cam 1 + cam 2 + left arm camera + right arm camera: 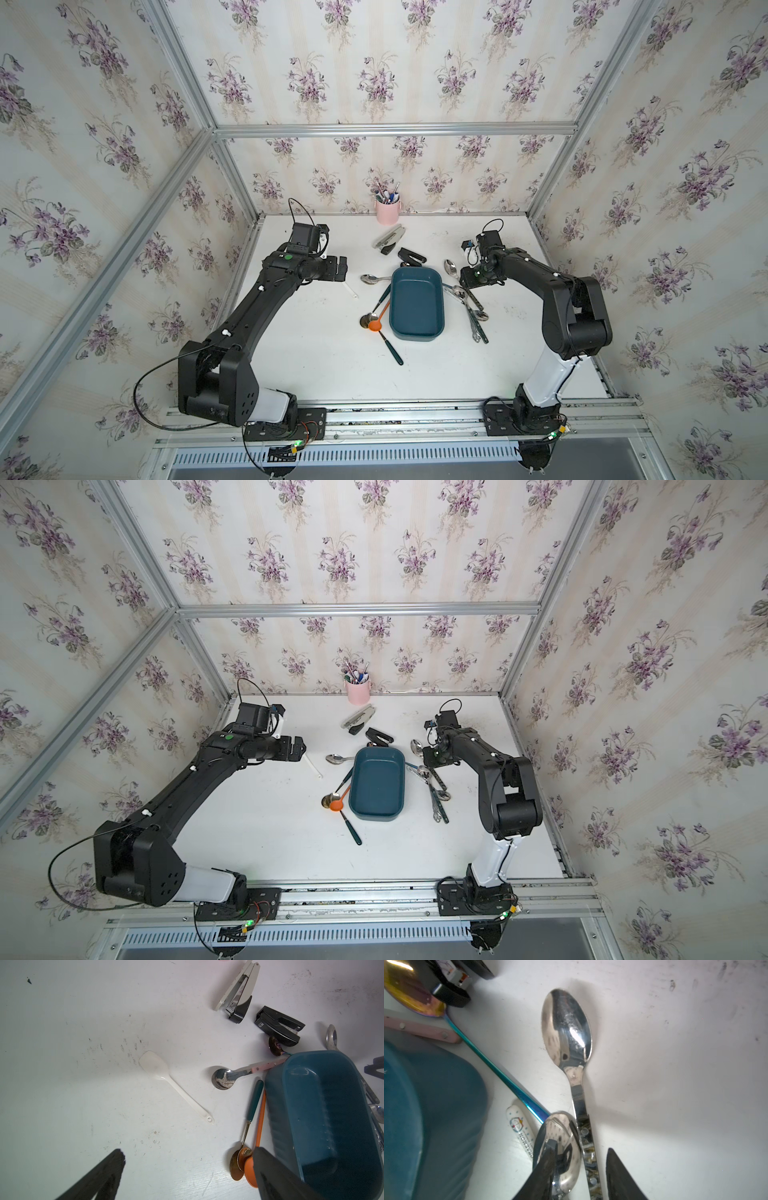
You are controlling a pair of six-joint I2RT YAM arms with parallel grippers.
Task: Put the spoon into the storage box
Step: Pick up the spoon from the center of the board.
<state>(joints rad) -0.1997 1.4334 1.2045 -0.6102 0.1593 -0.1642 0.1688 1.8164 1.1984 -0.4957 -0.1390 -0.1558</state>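
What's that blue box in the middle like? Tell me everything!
The storage box is a dark teal, shallow, rectangular tub with rounded corners, plastic-looking and faintly ribbed outside. It sits upright, open side up and empty, in the middle of the white table. An orange spoon lies beside one long side, metal spoons beside the other.

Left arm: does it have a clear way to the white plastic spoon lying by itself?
Likely yes. The white plastic spoon lies alone on bare table close by the open left hand, with nothing on it or touching it.

Left jaws wide, right jaws narrower.
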